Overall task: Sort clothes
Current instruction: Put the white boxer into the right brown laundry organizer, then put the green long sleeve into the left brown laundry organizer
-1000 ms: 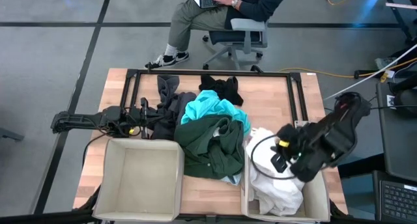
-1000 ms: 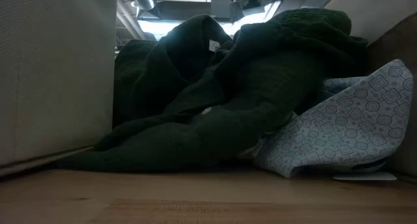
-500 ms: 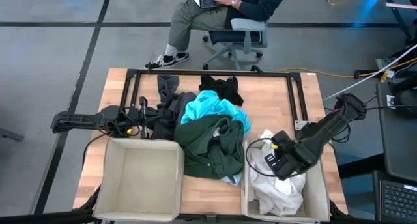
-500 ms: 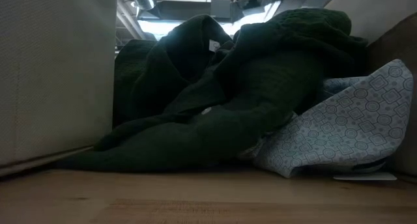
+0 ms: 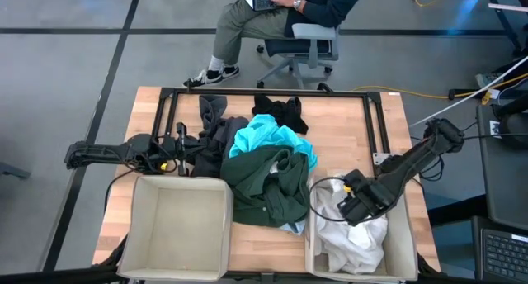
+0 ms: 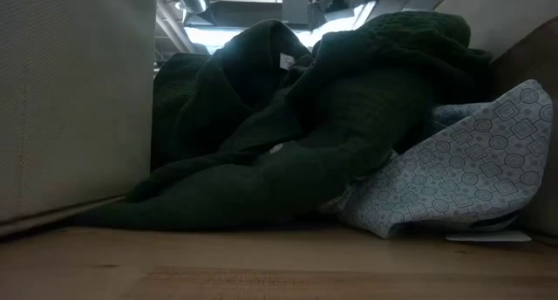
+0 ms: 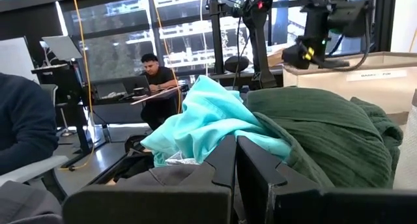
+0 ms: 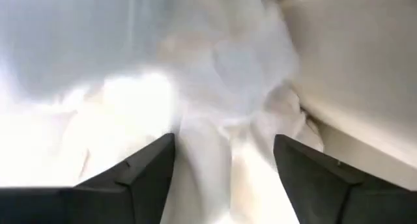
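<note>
The clothes lie heaped mid-table: a black one (image 5: 280, 111), a dark grey one (image 5: 213, 127), a turquoise one (image 5: 268, 139) and a dark green one (image 5: 264, 185). The green one lies over a pale blue patterned one (image 6: 462, 173). White garments (image 5: 351, 243) fill the right beige bin (image 5: 408, 234). My right gripper (image 5: 351, 208) points down into that bin, open, with white cloth (image 8: 215, 87) below and between its fingers. My left gripper (image 7: 234, 178) is shut at the table's left edge, beside the dark grey garment. My right gripper stands open, from above, over the white garment in the right bin. A fold of white cloth (image 8: 208, 152) lies between the fingers; whether either finger touches it, I cannot tell.
A second beige bin (image 5: 136, 226) stands at the near left. A black metal frame (image 5: 272, 92) runs along the far part of the table. A person sits on a chair (image 5: 313, 40) beyond the far edge. Bare wood shows at the far right (image 5: 346, 131).
My right gripper has gone down into the right bin, a little toward the table's near edge, and tipped until it points straight down. The white cloth that rose toward it has settled lower in the bin.
</note>
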Available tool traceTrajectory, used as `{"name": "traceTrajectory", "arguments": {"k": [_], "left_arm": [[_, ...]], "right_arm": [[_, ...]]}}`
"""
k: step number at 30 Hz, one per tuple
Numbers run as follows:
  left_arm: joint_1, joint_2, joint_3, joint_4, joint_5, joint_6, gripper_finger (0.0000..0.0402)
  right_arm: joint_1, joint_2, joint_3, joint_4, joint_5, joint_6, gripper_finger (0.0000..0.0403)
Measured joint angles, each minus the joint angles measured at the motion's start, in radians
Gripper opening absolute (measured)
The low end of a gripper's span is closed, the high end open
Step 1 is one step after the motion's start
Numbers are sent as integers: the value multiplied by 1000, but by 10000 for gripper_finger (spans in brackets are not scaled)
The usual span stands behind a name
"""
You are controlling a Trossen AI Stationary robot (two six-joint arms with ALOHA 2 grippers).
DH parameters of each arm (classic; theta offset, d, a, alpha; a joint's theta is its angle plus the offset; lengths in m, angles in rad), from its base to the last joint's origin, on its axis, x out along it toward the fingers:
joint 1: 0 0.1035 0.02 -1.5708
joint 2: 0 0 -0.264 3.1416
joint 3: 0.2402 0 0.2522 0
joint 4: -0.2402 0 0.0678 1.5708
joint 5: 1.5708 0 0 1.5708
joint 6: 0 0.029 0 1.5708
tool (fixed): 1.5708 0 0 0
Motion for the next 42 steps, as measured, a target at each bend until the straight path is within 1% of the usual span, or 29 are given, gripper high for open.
{"name": "traceTrajectory", "arguments": {"k": [6, 9, 11, 13, 17, 19, 21, 25, 27, 30, 36, 39, 42], "left_arm": [[0, 1, 0, 0, 0, 1, 5], [0, 0, 0, 0, 0, 0, 5], [0, 1, 0, 0, 0, -1, 5], [0, 1, 0, 0, 0, -1, 5], [0, 0, 0, 0, 0, -8, 5], [0, 0, 0, 0, 0, -13, 5], [0, 0, 0, -1, 0, -20, 5], [0, 0, 0, -8, 0, -35, 5], [0, 0, 0, -9, 0, -35, 5], [0, 0, 0, -9, 0, -35, 5], [0, 0, 0, -9, 0, -36, 5], [0, 0, 0, -10, 0, -39, 5], [0, 0, 0, -10, 0, -45, 5]], "right_arm": [[0, 0, 202, -96, 20, -1, 260], [0, -3, 317, -92, 86, -15, 258], [-6, -7, 387, -92, 187, -43, 258], [-8, -8, 441, -92, 318, -90, 258], [-10, -8, 475, -73, 572, -236, 257], [-26, -7, 469, -50, 655, -323, 257], [-52, -7, 449, -15, 698, -410, 257], [-146, 10, 404, 78, 707, -610, 257], [-202, 17, 384, 127, 692, -706, 257], [-292, 18, 354, 200, 642, -847, 257], [-439, 18, 265, 453, 489, -1161, 257], [-498, 18, 211, 585, 447, -1267, 257], [-557, 18, 174, 675, 397, -1362, 257]]}}
